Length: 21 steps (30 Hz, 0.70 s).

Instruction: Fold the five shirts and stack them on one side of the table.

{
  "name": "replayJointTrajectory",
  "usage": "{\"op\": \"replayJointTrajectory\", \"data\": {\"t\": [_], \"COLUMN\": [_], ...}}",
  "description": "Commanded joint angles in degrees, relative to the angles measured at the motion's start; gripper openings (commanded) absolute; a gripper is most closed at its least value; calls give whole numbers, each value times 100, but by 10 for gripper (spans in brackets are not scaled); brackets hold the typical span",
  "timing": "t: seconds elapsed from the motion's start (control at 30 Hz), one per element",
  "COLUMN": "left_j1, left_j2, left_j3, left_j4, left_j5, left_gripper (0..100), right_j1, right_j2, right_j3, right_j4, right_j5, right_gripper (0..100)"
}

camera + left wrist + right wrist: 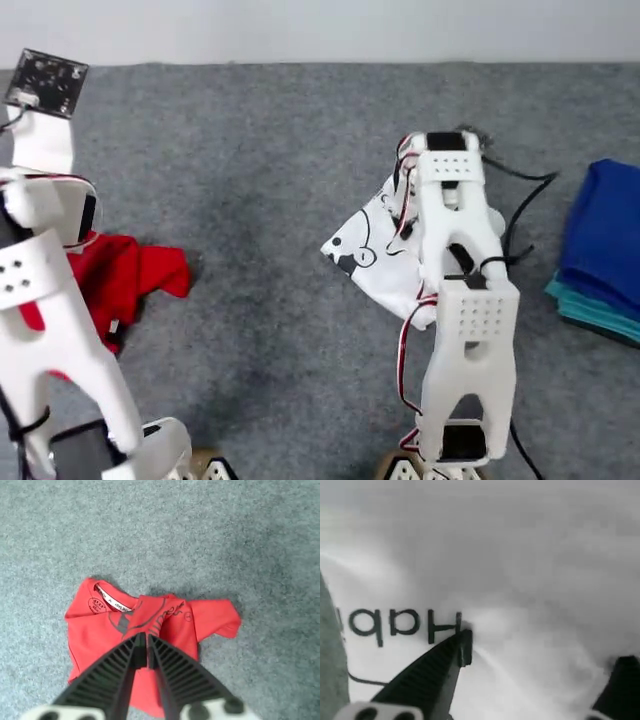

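Observation:
A crumpled red shirt (150, 630) lies on the grey carpeted table (225, 530), its neck label facing up. My left gripper (145, 644) hangs above its middle, shut with nothing in it. In the high view the red shirt (135, 275) is at the left, partly under the left arm (45, 290). A white shirt (375, 250) with a black panda print lies bunched at centre right under the right arm (455, 220). My right gripper (542, 655) is open, its fingers spread right over the white shirt (530, 570) with black lettering.
A folded stack stands at the right edge of the table, a blue shirt (605, 235) on top of a teal one (590, 310). Bare grey carpet (250, 150) spans the middle and back. Cables trail beside the right arm.

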Motion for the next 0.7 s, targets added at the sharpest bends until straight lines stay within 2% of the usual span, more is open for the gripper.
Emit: {"op": "replayJointTrajectory", "data": {"t": [0.0,0.1,0.2,0.3,0.4,0.43,0.47,0.6,0.67], "left_j1": [-35,-35,-35,-35,-35,-35,-35,-35,-35], "left_j2": [-387,-580,-765,-905,-1002,-1020,-1020,-1020,-1020], "left_j3": [66,277,470,567,593,593,593,593,593], "left_j4": [123,123,123,123,123,123,123,123,123], "left_j5": [-62,-62,-62,-62,-62,-62,-53,-35,-26], "left_gripper": [14,14,14,14,14,14,14,14,14], "right_j1": [31,84,75,110,119,110,84,110,189], "right_j2": [400,532,611,664,655,646,646,585,365], "right_j3": [-18,-123,-325,-378,-378,-378,-369,-378,-378], "right_j4": [-277,-163,22,154,277,338,409,585,778], "right_j5": [-264,-396,-360,-62,308,457,624,1442,1618], "right_gripper": [392,364,296,179,21,0,23,10,8]}}
